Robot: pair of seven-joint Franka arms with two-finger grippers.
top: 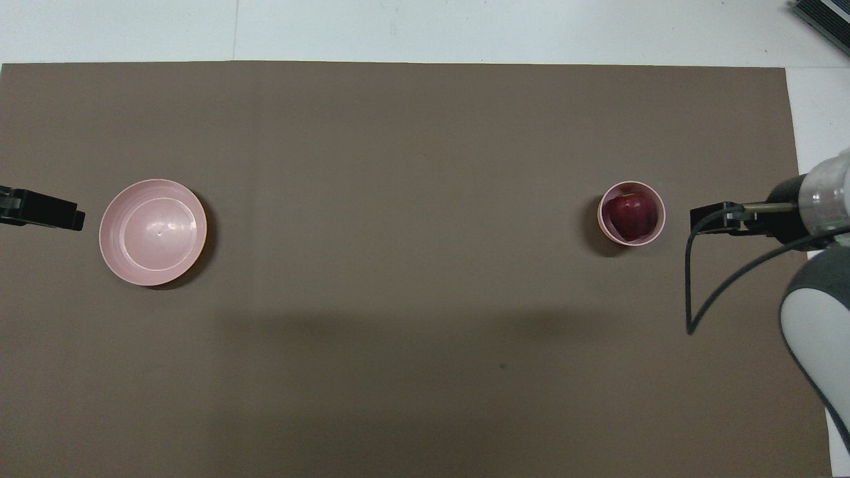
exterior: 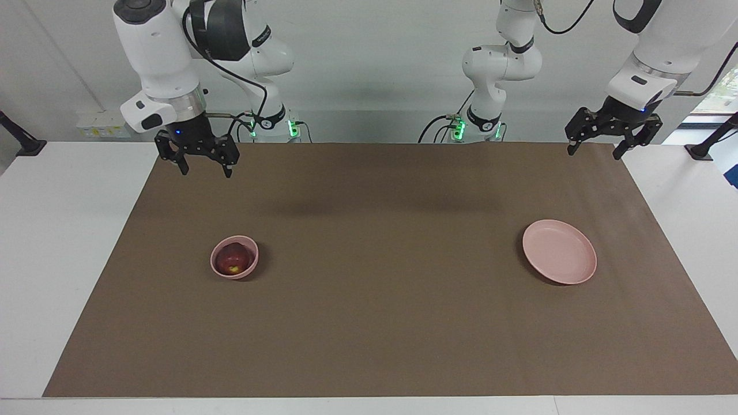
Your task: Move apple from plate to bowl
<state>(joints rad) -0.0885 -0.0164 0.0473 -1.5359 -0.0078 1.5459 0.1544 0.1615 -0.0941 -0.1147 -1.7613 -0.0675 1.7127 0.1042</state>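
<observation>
Now resting inside bowl (exterior: 234, 257): apple (exterior: 233, 258), well apart from plate (exterior: 559, 251); raised clear of bowl with fingers apart and empty: right gripper (exterior: 199, 163), left gripper (exterior: 608, 143) waiting likewise.

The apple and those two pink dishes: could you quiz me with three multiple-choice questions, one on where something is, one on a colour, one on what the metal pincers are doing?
1. Where is the apple?
A. on the plate
B. in the bowl
C. in a pincer

2. What colour is the plate?
A. pale pink
B. green
C. blue

3. How is the right pincer?
A. shut on the apple
B. resting in the bowl
C. open, raised and holding nothing

Answers: 1 B, the apple sits inside the bowl. 2 A, the plate is pale pink like the bowl. 3 C, its fingers are spread, well above the brown mat; the left pincer waits, open too, at its own end.
</observation>
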